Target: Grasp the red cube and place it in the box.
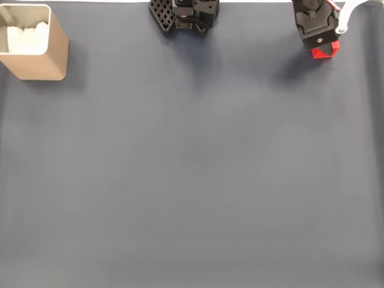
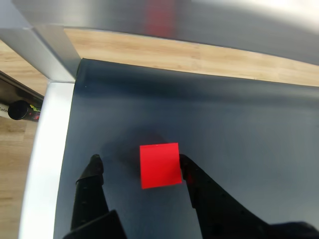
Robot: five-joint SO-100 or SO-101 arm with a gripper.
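**Closing on the cube at the far right corner**

In the wrist view the gripper is spread, with the red cube between its fingers: one finger touches it, the other stands apart. To grasp well, center the cube first, then close evenly. The box stands well apart, at the fixed view's top left, on the dark mat

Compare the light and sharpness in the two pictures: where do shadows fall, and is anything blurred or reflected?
In the fixed view, lighting is even and soft; faint shadows lie on the mat below the gripper and right of the box. In the wrist view, the red cube is sharp, with a dim shadow at its upper left and a blurred red reflection on the metal above.
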